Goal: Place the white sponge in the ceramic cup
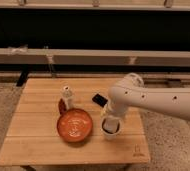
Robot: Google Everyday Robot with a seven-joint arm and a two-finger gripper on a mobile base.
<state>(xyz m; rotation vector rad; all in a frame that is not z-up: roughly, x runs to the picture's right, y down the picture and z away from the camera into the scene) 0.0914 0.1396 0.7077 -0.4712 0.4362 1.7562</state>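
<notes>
My gripper (pixel 110 121) hangs from the white arm that reaches in from the right. It is directly over the ceramic cup (pixel 111 133) and well above its rim. The cup is a small white round cup standing on the wooden table (pixel 38 140), just right of the orange bowl. The gripper is above the cup's mouth. The white sponge is not in view anywhere on the table; it may be hidden by the gripper or inside the cup.
A wide orange bowl (pixel 75 126) sits left of the cup. A small upright white bottle (pixel 67 94) stands behind the bowl. A flat black slab (pixel 99 99) lies behind the cup, partly under the arm. A long bench runs behind the table.
</notes>
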